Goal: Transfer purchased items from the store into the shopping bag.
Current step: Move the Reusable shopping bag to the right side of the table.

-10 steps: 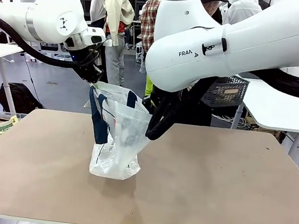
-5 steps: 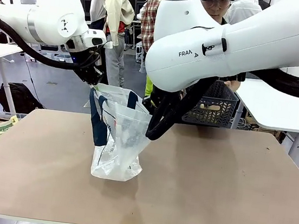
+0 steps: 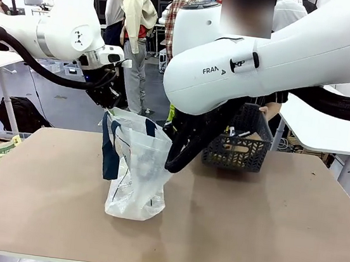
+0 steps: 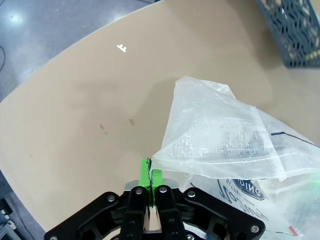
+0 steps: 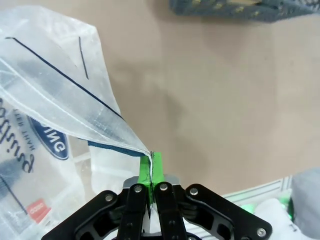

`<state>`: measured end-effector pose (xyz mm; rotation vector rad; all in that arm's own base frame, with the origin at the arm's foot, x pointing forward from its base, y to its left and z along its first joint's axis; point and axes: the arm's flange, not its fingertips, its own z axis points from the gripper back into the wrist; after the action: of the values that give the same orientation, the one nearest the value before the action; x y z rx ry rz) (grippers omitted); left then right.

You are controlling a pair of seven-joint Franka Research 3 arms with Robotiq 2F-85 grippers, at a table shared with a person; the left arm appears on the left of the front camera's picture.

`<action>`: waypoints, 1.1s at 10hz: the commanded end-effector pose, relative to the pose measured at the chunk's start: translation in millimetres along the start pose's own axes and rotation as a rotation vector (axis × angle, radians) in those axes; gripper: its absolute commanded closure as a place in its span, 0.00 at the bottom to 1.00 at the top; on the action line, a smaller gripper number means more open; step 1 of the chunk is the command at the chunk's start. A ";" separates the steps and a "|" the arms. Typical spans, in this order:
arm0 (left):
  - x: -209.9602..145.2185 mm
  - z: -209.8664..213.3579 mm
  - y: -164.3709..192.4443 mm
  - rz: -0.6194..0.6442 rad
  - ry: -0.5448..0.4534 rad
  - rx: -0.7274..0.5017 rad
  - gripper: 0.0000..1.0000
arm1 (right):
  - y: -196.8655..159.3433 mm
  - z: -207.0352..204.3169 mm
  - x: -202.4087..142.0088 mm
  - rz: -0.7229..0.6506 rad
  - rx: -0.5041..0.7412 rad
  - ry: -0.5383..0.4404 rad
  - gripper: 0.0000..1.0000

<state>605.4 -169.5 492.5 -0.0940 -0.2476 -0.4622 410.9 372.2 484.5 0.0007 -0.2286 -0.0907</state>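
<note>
The left gripper (image 4: 151, 167) is clenched on the thin edge of the bag (image 4: 220, 135); its two green pads press together with the plastic between them. The right gripper (image 5: 151, 162) is also clenched, on the opposite edge of the bag's mouth, where a navy trim line runs to the pads. In the front view the two grippers hold the mouth from both sides, the left gripper (image 3: 110, 100) at the far-left corner. The bag (image 3: 136, 177) hangs below them, and its bottom touches the table (image 3: 266, 219).

On the side of the bag there is a navy oval logo (image 5: 47, 137) with white block capital letters. It is cut off and turned, so the word cannot be read whole. Below it sits a small red label (image 5: 37, 210), too small to read. On the right arm the letters "FRAN" and "A" are visible; the rest is hidden.

There is one bag, one basket, two arms and two grippers. One navy handle (image 3: 108, 155) hangs down on the bag's left side.

The basket (image 3: 236, 152) is just beside the bag, to the right of the right gripper and farther from the robot. It is tilted, and a person stands behind it. Something tan (image 3: 236, 143) shows through its lattice; the items inside cannot be counted.
</note>
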 end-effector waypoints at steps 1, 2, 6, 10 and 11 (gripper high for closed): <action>0.0 0.5 -1.0 0.000 -0.006 0.003 1.00 | -0.3 2.8 0.5 0.010 0.005 -0.007 1.00; 0.0 0.5 -1.0 0.000 -0.006 0.003 1.00 | -0.3 2.8 0.5 0.010 0.005 -0.007 1.00; 0.0 0.5 -1.0 0.000 -0.006 0.003 1.00 | -0.3 2.8 0.5 0.010 0.005 -0.007 1.00; 0.0 0.5 -1.0 0.000 -0.006 0.003 1.00 | -0.3 2.8 0.5 0.010 0.005 -0.007 1.00; 0.0 0.5 -1.0 0.000 -0.006 0.003 1.00 | -0.3 2.8 0.5 0.010 0.005 -0.007 1.00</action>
<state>604.7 -172.0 492.3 -0.0948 -0.2472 -0.4656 411.0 373.4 488.0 0.0061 -0.2337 -0.0873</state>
